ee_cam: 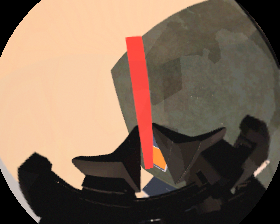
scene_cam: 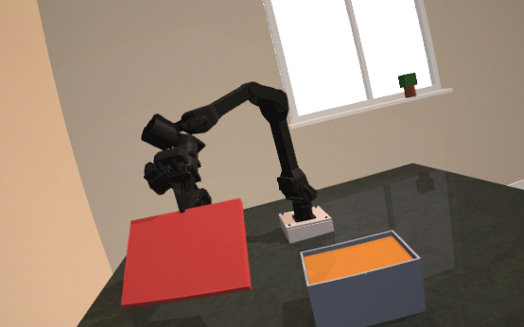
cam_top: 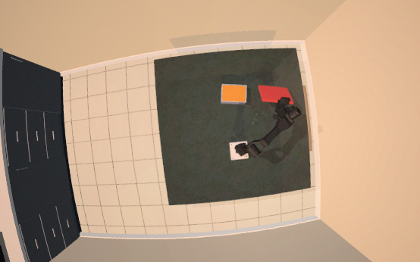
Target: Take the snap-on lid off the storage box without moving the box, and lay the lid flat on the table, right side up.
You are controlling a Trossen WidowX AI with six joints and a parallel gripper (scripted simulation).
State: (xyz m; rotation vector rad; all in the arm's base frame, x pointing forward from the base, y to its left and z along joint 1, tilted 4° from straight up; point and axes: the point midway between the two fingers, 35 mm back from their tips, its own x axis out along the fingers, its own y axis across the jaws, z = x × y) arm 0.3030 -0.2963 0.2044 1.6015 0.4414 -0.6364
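Observation:
The red lid [cam_top: 274, 93] [scene_cam: 186, 255] [ee_cam: 140, 80] is off the box, held by one edge in the air. It is tilted, its broad face turned toward the exterior camera, and it shows edge-on in the wrist view. My gripper [scene_cam: 183, 209] [ee_cam: 144, 126] is shut on that edge. The grey-blue storage box [cam_top: 233, 103] [scene_cam: 369, 298] stands upright and open on the dark table [cam_top: 193, 132] [scene_cam: 473, 227], with orange inside. In the top view the lid is right of the box, with a gap between them. The lid's other face is hidden in the exterior view.
The arm's white base [cam_top: 234, 156] [scene_cam: 307, 232] stands on the table behind the box and lid in the exterior view. The arm arches from it to the gripper. A wall runs past the table's right edge in the top view, near the arm's wrist.

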